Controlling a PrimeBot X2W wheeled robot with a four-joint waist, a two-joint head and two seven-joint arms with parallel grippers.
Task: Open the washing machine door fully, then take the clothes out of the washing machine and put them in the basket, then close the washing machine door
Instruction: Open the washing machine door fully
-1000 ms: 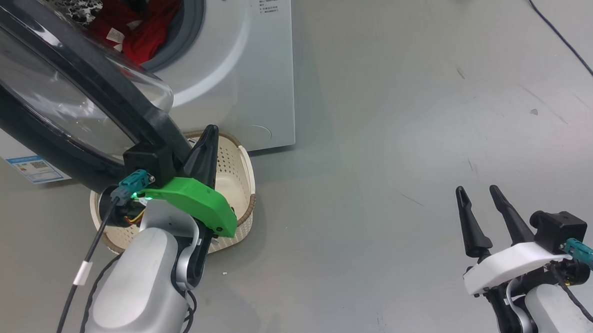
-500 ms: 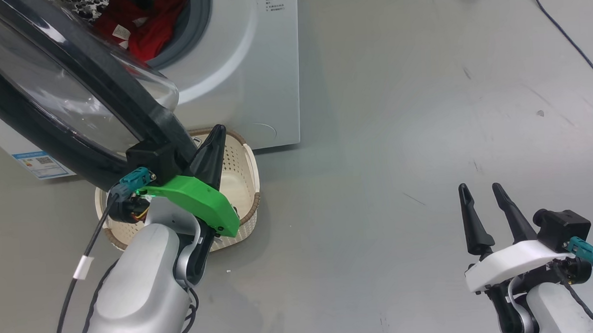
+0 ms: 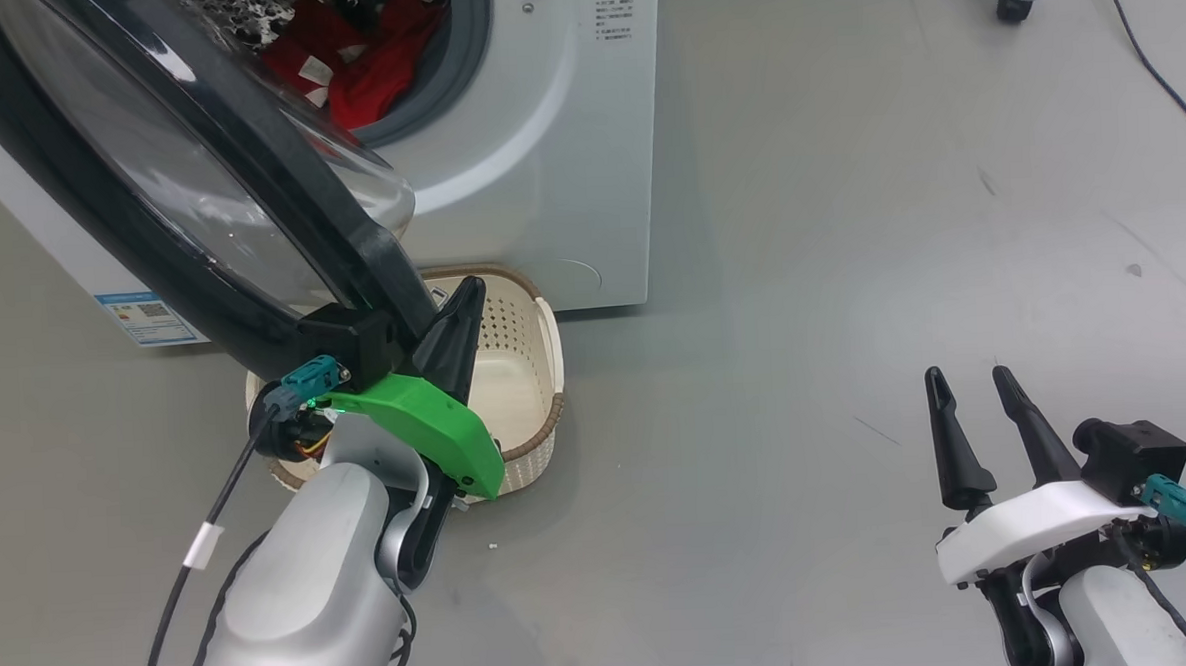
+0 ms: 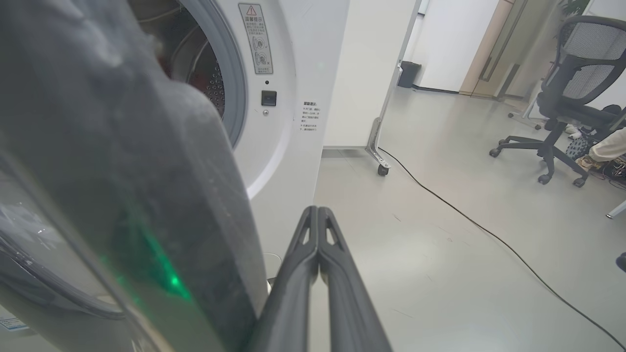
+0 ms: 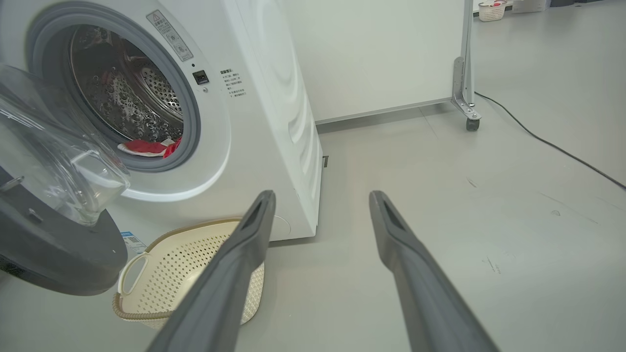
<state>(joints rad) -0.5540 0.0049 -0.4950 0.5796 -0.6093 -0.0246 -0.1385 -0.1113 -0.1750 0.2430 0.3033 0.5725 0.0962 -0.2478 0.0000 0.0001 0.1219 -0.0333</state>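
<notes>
While the washing machine door point(image 3: 246, 188) stands open, the left gripper point(image 3: 471, 290) is pinched closed, empty, beside its rim; the right gripper point(image 3: 968, 382) is spread wide. The clothes point(image 3: 361, 63) are seen in the washing machine point(image 3: 566, 174), basket point(image 3: 546, 395) below.

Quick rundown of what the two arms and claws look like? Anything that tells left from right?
The left claw and right claw each have two long, dark, tapering fingers. The left wrist has a bright green shell, the right a white shell. Each carries a black camera block with a teal connector. The forearms are smooth silver-grey. The left arm's black cable wears a white tag.
</notes>
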